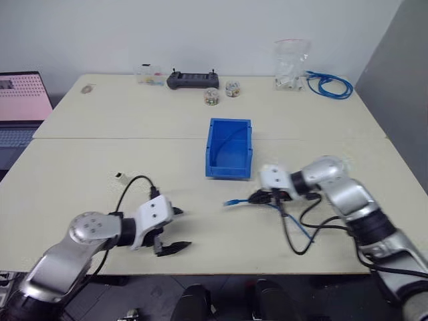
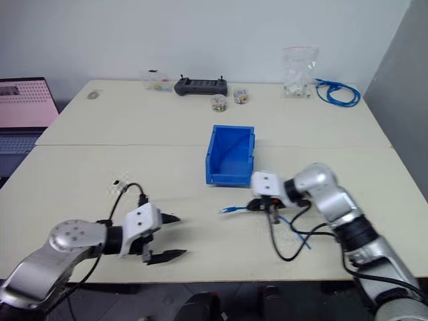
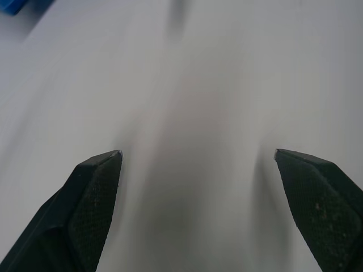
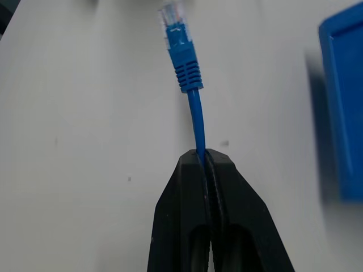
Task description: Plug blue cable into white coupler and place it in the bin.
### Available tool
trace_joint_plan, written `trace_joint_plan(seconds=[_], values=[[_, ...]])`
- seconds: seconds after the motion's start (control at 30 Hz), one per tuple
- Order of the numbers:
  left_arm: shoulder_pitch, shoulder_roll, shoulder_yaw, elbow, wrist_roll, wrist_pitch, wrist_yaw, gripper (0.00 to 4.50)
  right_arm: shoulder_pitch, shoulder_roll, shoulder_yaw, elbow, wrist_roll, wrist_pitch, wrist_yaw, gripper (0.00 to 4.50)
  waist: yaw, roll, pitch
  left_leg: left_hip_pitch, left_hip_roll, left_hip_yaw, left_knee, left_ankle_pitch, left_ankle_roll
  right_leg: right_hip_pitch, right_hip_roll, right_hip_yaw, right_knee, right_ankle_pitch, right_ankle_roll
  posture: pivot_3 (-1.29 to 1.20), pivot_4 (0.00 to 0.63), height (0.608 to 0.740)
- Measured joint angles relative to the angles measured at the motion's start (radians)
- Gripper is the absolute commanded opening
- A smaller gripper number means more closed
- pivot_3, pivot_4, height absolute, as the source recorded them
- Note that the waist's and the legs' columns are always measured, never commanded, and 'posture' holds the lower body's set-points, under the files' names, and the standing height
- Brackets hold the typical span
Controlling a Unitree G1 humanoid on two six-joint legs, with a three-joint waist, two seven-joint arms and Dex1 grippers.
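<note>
Right wrist view: right hand [image 4: 205, 156] pinches blue cable [image 4: 195, 116]

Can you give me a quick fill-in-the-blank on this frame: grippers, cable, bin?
1. The right gripper is shut on the ____ cable.
2. The left gripper has its fingers ____ and holds nothing.
3. The bin on the table is ____ in colour.
4. The cable's plug points ____ from the right gripper.

Missing words: blue; open; blue; away

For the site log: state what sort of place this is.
Probably a lab or office test bench: plain tables against a bare wall, a laptop at the left edge, a handheld controller and a coiled cable at the back.
</note>
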State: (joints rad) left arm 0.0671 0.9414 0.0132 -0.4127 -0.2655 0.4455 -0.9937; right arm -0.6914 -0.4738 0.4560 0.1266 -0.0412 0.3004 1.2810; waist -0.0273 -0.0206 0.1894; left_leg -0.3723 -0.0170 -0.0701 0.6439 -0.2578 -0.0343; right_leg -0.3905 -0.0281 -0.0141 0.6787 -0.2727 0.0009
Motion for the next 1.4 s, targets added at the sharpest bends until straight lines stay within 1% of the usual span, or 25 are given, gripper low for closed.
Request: trace_joint_plan(seconds=[0.13, 0.27, 0.33, 0.37, 0.5, 0.6, 0.7, 0.77, 0.83, 0.9, 1.03, 1.2, 1.23, 1.27, 1.4], values=[[0.078, 0.027, 0.065, 0.062, 0.023, -0.074, -0.009, 4.50, -0.024, 0.075, 0.050, 0.078, -0.027, -0.004, -0.027, 0.06, 0.003, 0.000, 0.000, 0.000, 0.000, 0.000, 0.000, 0.000, 0.000, 0.000, 0.000, 0.000, 0.000, 0.000, 0.000, 0.00, 0.150, 0.740], [0.076, 0.025, 0.074, 0.112, 0.025, -0.129, -0.019, 4.50, -0.055, 0.137, 0.076, 0.143, -0.059, -0.021, -0.068, 0.06, 0.002, 0.000, 0.000, 0.000, 0.000, 0.000, 0.000, 0.000, 0.000, 0.000, 0.000, -0.001, 0.000, 0.000, 0.000, 0.00, 0.150, 0.740], [0.061, 0.015, 0.071, 0.136, 0.025, -0.156, -0.022, 4.50, -0.065, 0.157, 0.077, 0.169, -0.064, -0.025, -0.087, 0.48, 0.000, 0.000, 0.000, 0.000, 0.000, 0.000, 0.000, 0.000, 0.000, 0.000, 0.000, -0.001, 0.000, 0.000, -0.001, 0.00, 0.150, 0.740], [0.048, 0.010, 0.069, 0.151, 0.026, -0.167, -0.022, 4.50, -0.069, 0.164, 0.076, 0.177, -0.065, -0.026, -0.095, 0.61, 0.000, 0.000, 0.000, 0.000, 0.000, -0.001, 0.000, 0.000, 0.000, 0.000, 0.000, -0.001, 0.001, 0.000, -0.001, 0.00, 0.150, 0.740], [-0.003, -0.014, 0.060, 0.204, 0.032, -0.210, -0.024, 4.50, -0.070, 0.180, 0.066, 0.186, -0.061, -0.025, -0.132, 1.66, -0.001, 0.000, 0.000, 0.000, 0.000, -0.001, 0.000, 0.000, 0.000, -0.001, 0.001, -0.001, 0.001, 0.000, -0.001, 0.00, 0.150, 0.740], [-0.040, -0.042, 0.052, 0.238, 0.034, -0.233, -0.021, 4.50, -0.069, 0.185, 0.038, 0.171, -0.037, 0.010, -0.132, 2.34, -0.001, 0.000, 0.000, -0.002, 0.001, -0.001, 0.000, 0.000, 0.000, -0.002, 0.001, -0.001, 0.001, 0.001, -0.001, 0.00, 0.150, 0.740], [-0.073, -0.060, 0.026, 0.265, 0.039, -0.246, -0.026, 4.50, -0.061, 0.148, 0.001, 0.073, 0.006, 0.068, -0.114, 3.15, 0.000, 0.000, 0.000, -0.006, 0.000, -0.001, 0.001, 0.000, 0.000, -0.007, 0.001, -0.002, 0.002, 0.001, -0.002, 0.00, 0.150, 0.740], [-0.110, -0.084, -0.003, 0.269, 0.043, -0.257, -0.032, 4.50, 0.007, 0.076, -0.049, -0.078, 0.072, 0.137, -0.084, 3.68, 0.013, -0.001, 0.000, -0.011, 0.000, -0.003, 0.001, 0.000, 0.000, -0.009, 0.000, -0.003, 0.001, 0.001, -0.002, 0.00, 0.150, 0.740], [-0.138, -0.113, -0.034, 0.278, 0.049, -0.259, -0.039, 4.50, 0.094, 0.007, -0.095, -0.212, 0.142, 0.201, -0.058, 3.68, 0.021, -0.001, -0.001, -0.011, -0.002, -0.002, 0.001, 0.000, 0.000, -0.010, -0.001, -0.003, 0.001, 0.001, -0.002, 0.00, 0.150, 0.740], [-0.168, -0.142, -0.065, 0.293, 0.056, -0.260, -0.039, 4.50, 0.159, -0.025, -0.128, -0.309, 0.191, 0.250, -0.061, 3.68, 0.021, -0.001, -0.001, -0.012, -0.002, -0.002, 0.001, 0.000, 0.000, -0.012, -0.002, -0.003, 0.002, 0.002, -0.002, 0.00, 0.150, 0.740], [-0.225, -0.186, -0.115, 0.305, 0.081, -0.263, -0.032, 4.50, 0.253, -0.059, -0.164, -0.462, 0.246, 0.322, -0.107, 3.68, 0.010, -0.001, -0.001, -0.012, 0.000, -0.001, 0.001, 0.000, 0.000, -0.013, 0.000, -0.002, 0.003, 0.000, 0.001, 0.00, 0.150, 0.740], [-0.263, -0.195, -0.160, 0.346, 0.126, -0.283, -0.026, 4.50, 0.325, -0.074, -0.178, -0.544, 0.270, 0.393, -0.193, 3.68, 0.000, -0.001, -0.001, -0.012, 0.003, 0.000, 0.001, 0.000, 0.000, -0.013, 0.004, -0.001, 0.003, 0.001, 0.001, 0.00, 0.150, 0.740], [-0.273, -0.196, -0.166, 0.350, 0.134, -0.287, -0.028, 4.14, 0.326, -0.075, -0.181, -0.552, 0.277, 0.405, -0.208, 3.75, 0.000, -0.001, -0.001, -0.012, 0.003, 0.000, 0.001, 0.000, 0.000, -0.013, 0.004, -0.001, 0.003, 0.001, 0.001, 0.00, 0.150, 0.740], [-0.279, -0.196, -0.169, 0.355, 0.138, -0.291, -0.029, 4.02, 0.326, -0.076, -0.183, -0.560, 0.283, 0.411, -0.218, 3.75, 0.000, -0.001, -0.001, -0.011, 0.003, 0.000, 0.001, 0.000, 0.000, -0.013, 0.005, -0.001, 0.003, 0.001, 0.001, 0.00, 0.150, 0.740], [-0.302, -0.195, -0.183, 0.379, 0.150, -0.305, -0.044, 3.10, 0.326, -0.094, -0.187, -0.576, 0.305, 0.429, -0.245, 3.75, 0.000, -0.001, -0.001, -0.011, 0.004, 0.001, 0.002, 0.000, 0.000, -0.013, 0.005, -0.001, 0.003, 0.001, 0.001, 0.00, 0.150, 0.740]])
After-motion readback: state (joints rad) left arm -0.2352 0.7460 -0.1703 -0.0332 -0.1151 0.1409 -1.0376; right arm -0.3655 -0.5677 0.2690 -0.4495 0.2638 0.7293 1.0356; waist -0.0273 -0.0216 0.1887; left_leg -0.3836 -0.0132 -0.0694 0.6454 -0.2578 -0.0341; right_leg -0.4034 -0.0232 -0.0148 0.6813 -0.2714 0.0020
